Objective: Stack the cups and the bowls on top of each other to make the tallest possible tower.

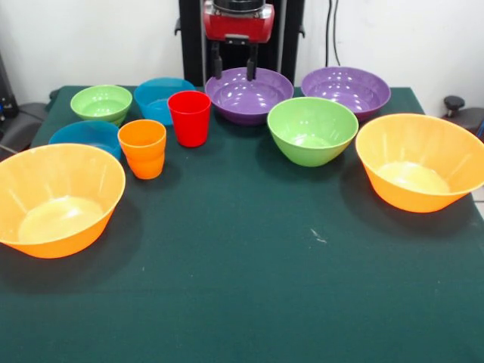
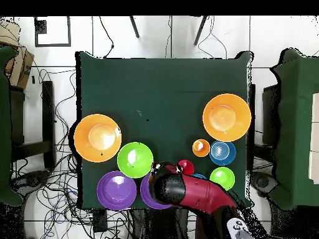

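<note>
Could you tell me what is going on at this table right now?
A Sawyer arm is set to stack cups and bowls into a tower, but nothing is stacked yet. Its gripper hangs open and empty over the purple bowl at the table's far side. The red cup and the orange cup stand upright side by side, with the bowls, including the medium green bowl and two large orange bowls, sitting separately around them.

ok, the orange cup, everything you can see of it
The orange cup is a small glossy plastic tumbler, taller than wide, with a ridged band around its middle. It stands upright and empty on the green tablecloth, mouth up. In the front view the red cup stands just behind it and a blue bowl sits beside it; contact with either is unclear. Overhead it shows as a small orange ring.
</note>
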{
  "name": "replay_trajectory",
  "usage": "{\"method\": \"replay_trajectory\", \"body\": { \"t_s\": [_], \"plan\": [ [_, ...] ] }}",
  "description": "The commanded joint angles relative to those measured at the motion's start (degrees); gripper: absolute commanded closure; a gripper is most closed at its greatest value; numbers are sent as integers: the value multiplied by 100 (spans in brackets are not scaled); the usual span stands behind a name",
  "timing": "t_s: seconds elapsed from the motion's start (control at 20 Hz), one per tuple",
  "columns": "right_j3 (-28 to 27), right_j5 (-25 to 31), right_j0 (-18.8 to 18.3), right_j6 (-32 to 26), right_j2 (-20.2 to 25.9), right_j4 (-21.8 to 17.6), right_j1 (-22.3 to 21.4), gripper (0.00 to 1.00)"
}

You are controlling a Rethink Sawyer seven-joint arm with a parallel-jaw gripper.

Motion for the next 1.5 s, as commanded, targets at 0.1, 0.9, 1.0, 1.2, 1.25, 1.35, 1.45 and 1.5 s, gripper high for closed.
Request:
{"method": "replay_trajectory", "body": {
  "t_s": [0.1, 0.9, 1.0, 1.2, 1.25, 1.35, 1.45, 1.5],
  "plan": [
    [-111, 31, -294, 159, 806, -328, -133, 0],
    [-224, -381, -769, 141, 917, -767, 347, 0],
    [-308, -508, -760, 185, 847, -864, 513, 0],
    [-342, -750, -746, 332, 753, -997, 756, 0],
    [-351, -797, -740, 368, 739, -1019, 805, 0],
    [-381, -871, -718, 421, 720, -1050, 887, 0],
    [-442, -968, -710, 454, 707, -1089, 1014, 0],
    [-482, -960, -710, 460, 735, -1080, 1038, 0]
  ]
}}
